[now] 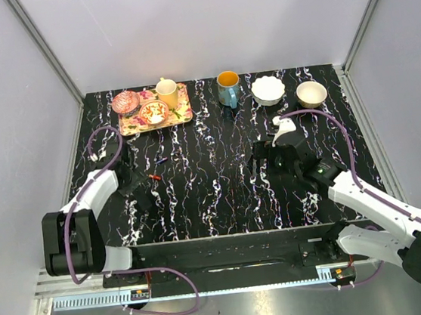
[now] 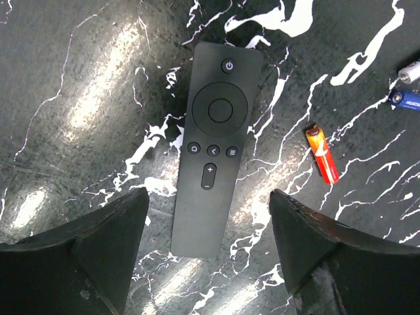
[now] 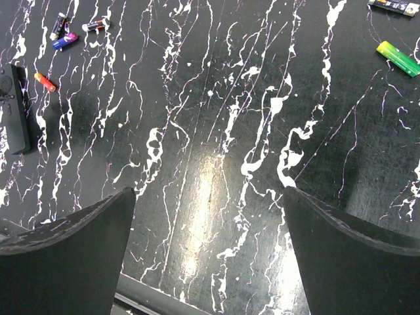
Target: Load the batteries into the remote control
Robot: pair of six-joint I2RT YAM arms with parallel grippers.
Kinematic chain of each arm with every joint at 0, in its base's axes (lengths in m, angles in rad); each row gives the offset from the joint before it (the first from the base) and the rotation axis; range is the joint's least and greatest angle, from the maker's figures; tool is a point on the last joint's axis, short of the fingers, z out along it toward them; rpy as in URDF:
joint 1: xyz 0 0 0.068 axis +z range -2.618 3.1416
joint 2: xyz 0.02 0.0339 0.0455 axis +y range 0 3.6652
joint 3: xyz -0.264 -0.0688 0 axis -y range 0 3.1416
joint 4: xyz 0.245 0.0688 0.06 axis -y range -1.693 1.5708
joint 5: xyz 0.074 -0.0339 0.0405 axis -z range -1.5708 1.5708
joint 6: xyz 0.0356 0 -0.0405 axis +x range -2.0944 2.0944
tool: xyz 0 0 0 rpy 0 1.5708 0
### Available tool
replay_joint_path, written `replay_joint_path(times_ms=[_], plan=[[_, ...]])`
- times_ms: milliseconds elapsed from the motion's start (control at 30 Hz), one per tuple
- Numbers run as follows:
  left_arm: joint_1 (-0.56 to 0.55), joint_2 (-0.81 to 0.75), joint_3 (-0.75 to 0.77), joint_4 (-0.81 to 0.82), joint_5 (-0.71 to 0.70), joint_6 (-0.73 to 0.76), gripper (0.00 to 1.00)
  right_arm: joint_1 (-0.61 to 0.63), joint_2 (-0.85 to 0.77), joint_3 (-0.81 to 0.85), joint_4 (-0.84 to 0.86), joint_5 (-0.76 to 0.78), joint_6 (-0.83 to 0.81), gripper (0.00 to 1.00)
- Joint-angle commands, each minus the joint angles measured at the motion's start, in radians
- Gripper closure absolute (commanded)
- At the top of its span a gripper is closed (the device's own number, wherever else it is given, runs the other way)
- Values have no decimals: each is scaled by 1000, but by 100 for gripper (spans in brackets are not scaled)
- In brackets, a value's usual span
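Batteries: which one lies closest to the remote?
The red-orange battery, lying alone beside the remote in the left wrist view. The blue battery lies farther away, at the picture's edge.

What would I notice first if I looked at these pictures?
The black remote control lies buttons-up on the marbled table, right under the open left gripper. A red-orange battery lies close beside it, not touching, and a flowery tray sits at the table's far left corner.
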State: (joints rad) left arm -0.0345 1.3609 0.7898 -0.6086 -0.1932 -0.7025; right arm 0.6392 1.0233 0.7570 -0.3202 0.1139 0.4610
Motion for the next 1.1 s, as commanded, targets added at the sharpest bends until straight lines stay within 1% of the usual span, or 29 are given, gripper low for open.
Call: replay_joint_path(times_ms=[0, 300, 400, 433, 500, 700, 933, 1067], plan=[[22, 32, 60, 30, -31, 31, 21, 1, -23, 2, 13, -13, 5, 0], [33, 129, 97, 44, -25, 37, 21, 0, -25, -7, 26, -11, 4, 0], [35, 156, 98, 59, -11, 40, 25, 1, -29, -8, 24, -10, 5, 0], [35, 162, 98, 64, 1, 41, 30, 1, -28, -8, 23, -11, 5, 0], [33, 172, 97, 79, 5, 41, 33, 1, -31, -8, 24, -11, 7, 0], [67, 205, 97, 84, 0, 43, 34, 1, -29, -7, 21, -11, 7, 0], [73, 244, 103, 81, -9, 46, 34, 1, -19, -5, 26, -11, 8, 0], [71, 257, 106, 79, -8, 51, 37, 1, -17, -7, 29, -10, 7, 0]])
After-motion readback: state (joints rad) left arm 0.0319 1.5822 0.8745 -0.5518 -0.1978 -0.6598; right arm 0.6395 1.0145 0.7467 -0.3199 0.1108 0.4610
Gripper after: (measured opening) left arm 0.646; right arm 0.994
